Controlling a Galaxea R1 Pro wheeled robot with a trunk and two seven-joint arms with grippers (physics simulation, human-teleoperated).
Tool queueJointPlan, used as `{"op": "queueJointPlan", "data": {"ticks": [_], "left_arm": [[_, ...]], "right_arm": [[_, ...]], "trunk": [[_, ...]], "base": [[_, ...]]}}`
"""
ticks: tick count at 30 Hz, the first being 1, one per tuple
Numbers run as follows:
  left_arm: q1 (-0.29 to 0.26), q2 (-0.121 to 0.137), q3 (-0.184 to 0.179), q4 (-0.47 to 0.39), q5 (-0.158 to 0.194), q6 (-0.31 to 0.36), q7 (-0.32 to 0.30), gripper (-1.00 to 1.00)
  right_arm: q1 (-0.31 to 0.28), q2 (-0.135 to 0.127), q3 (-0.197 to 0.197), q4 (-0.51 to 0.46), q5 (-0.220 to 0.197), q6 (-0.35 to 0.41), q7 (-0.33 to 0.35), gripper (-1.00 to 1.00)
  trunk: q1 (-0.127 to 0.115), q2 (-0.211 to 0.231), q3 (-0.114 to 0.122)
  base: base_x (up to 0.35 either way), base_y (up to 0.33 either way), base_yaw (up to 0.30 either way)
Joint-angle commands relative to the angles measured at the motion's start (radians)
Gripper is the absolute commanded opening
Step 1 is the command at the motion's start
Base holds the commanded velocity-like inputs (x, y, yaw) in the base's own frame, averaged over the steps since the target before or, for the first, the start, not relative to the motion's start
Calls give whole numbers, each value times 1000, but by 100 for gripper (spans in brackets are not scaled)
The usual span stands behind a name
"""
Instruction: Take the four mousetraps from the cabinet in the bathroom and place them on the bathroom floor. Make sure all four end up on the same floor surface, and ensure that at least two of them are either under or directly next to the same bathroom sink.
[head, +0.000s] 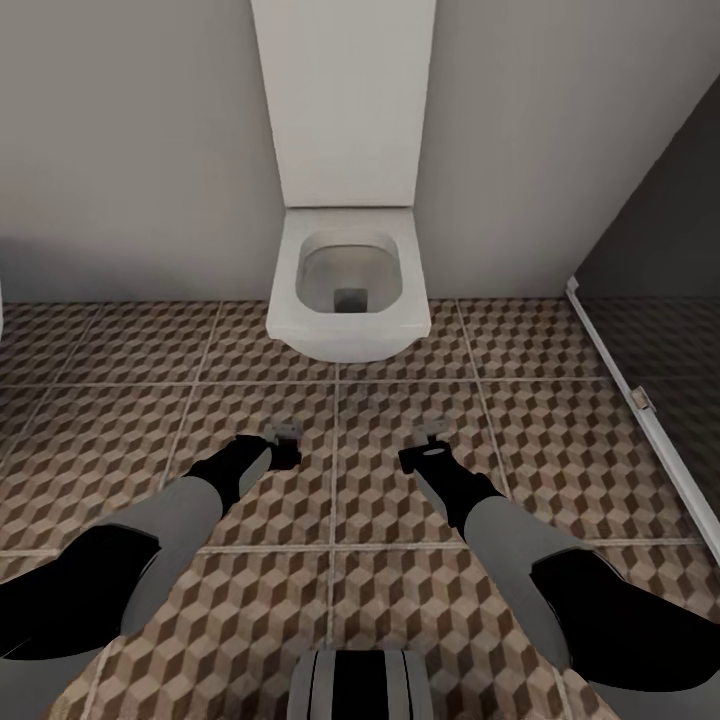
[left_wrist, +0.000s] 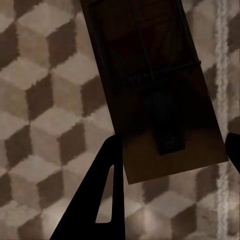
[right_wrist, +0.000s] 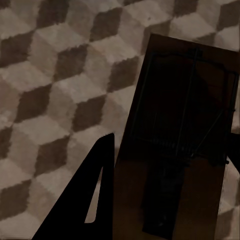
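White toilet (head: 345, 290) against grey wall (head: 130, 140), bowl open (tall white panel (head: 345, 100) behind). Dark shower enclosure (head: 665, 250) at right, white frame.

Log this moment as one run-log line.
left gripper: shut on mousetrap | right gripper: shut on mousetrap | both over bathroom floor | facing toilet
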Motion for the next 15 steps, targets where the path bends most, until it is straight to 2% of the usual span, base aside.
{"op": "queueJointPlan", "data": {"ticks": [1, 15], "left_arm": [[0, 0, -7, -2, 10, 5, 8, -100], [0, 0, -7, -4, 8, 5, 8, -100]], "right_arm": [[0, 0, 5, -2, 0, 7, -2, -100], [0, 0, 5, -2, 0, 7, -2, -100]], "trunk": [[0, -1, -5], [6, -4, -59]], "base": [[0, 0, 0], [0, 0, 0]]}}
